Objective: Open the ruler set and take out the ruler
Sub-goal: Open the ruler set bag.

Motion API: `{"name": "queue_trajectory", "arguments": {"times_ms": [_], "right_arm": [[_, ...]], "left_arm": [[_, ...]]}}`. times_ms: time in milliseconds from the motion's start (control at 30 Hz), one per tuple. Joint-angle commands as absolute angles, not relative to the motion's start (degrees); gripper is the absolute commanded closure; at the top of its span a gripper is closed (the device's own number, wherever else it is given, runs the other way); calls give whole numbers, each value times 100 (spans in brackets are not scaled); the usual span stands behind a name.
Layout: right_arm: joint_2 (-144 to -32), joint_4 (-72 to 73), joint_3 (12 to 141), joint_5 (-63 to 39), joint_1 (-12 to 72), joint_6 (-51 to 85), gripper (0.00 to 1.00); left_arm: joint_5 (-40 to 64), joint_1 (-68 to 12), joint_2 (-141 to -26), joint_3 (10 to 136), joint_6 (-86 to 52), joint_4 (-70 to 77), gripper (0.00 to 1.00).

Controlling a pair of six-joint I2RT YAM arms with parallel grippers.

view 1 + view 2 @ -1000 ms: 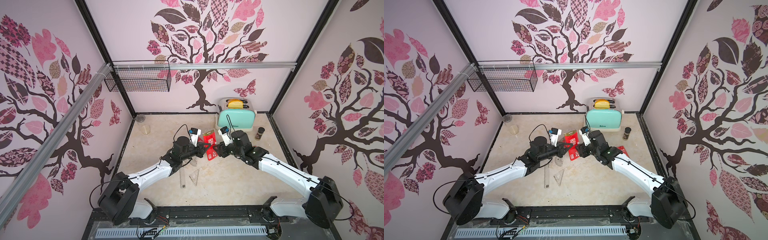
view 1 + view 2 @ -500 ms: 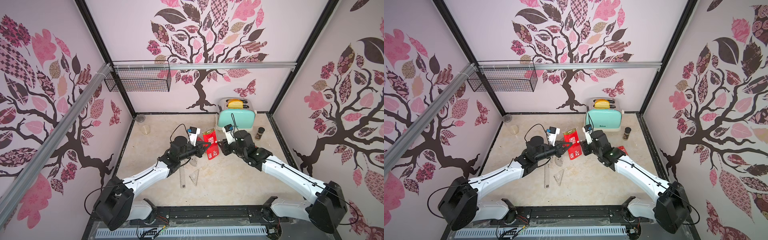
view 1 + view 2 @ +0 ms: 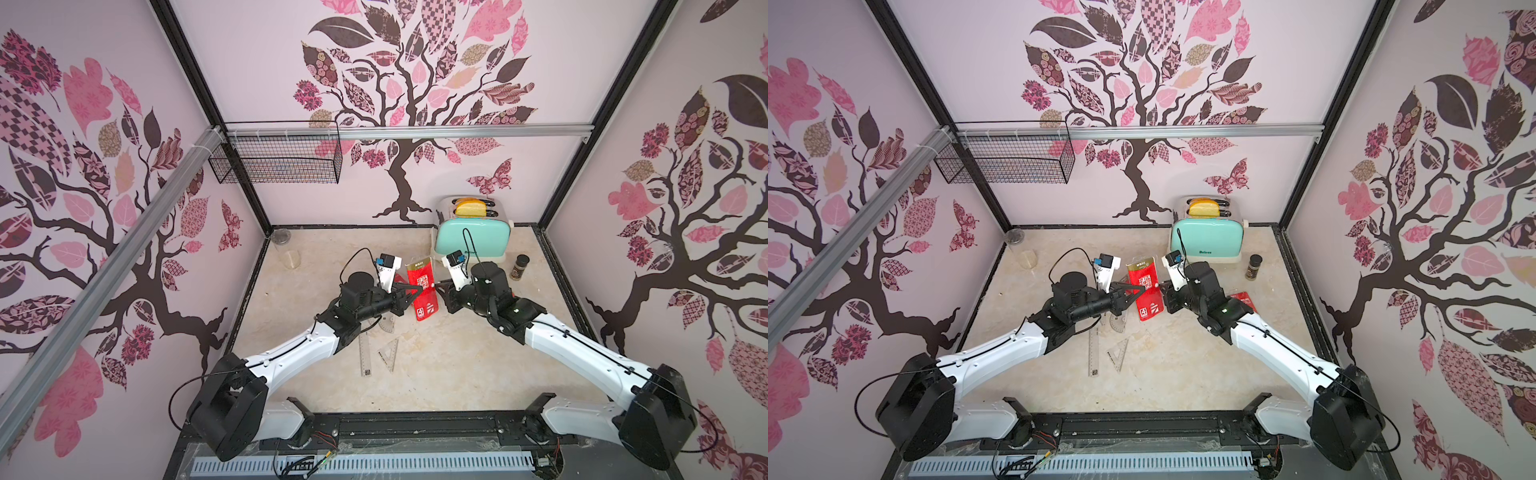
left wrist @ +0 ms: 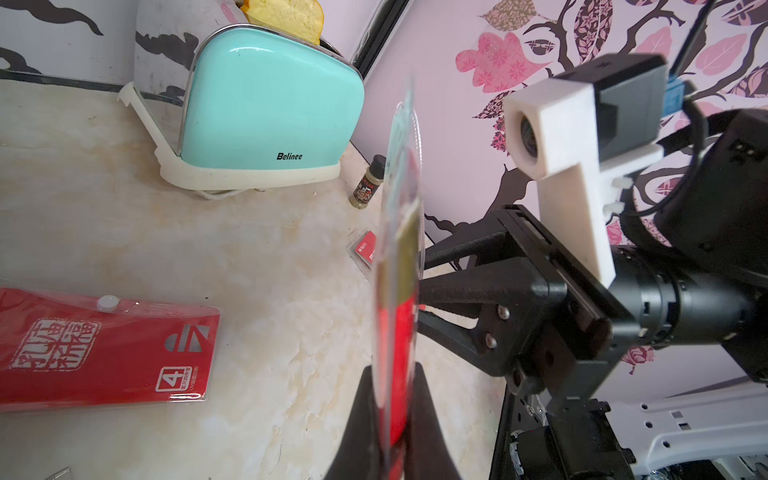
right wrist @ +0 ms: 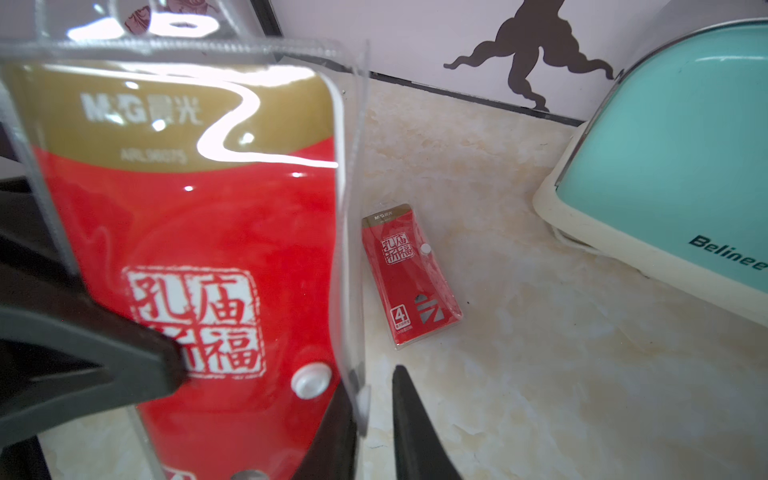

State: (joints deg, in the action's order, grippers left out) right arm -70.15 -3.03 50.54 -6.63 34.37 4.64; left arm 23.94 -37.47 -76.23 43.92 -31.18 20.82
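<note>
The ruler set [image 3: 424, 291] is a red and gold pouch in a clear sleeve. It hangs upright above the table in both top views. My left gripper [image 3: 415, 293] is shut on its left edge, and the left wrist view shows the pouch [image 4: 399, 257] edge-on between the fingers. My right gripper [image 5: 374, 374] is at the opposite edge beside the white snap [image 5: 311, 380]. The clear flap edge [image 5: 357, 249] lies against one finger, with a narrow gap to the other. A clear straight ruler [image 3: 365, 353] lies on the table below. What is inside the pouch is hidden.
A clear set square [image 3: 390, 353] and a protractor [image 3: 386, 324] lie by the ruler. Two more red pouches [image 5: 409, 274] [image 3: 1241, 299] lie on the table. A mint toaster [image 3: 471, 241] and a spice jar [image 3: 520, 266] stand at the back right, and a cup [image 3: 290, 258] at the back left.
My right gripper's jaws have narrowed from wide apart to a slim gap around the pouch's flap edge. The left gripper has stayed shut on the pouch and has hardly moved.
</note>
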Motion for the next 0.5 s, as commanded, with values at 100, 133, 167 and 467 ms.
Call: {"name": "queue_trajectory", "arguments": {"times_ms": [100, 133, 167, 467], "right_arm": [[-6879, -53, 5014, -1233, 3347, 422, 97], [-6842, -65, 5001, -1330, 3315, 422, 99], [-6795, -66, 4964, -1409, 3253, 446, 100], [-6530, 3, 4671, -2291, 2462, 786, 100]], "left_arm": [[2514, -3609, -7798, 4334, -3032, 2229, 100], [2518, -3567, -7889, 4341, -3044, 2224, 100], [2546, -3533, -7976, 4372, -3045, 2232, 100], [2669, -3307, -8898, 4869, -3022, 2268, 80]]}}
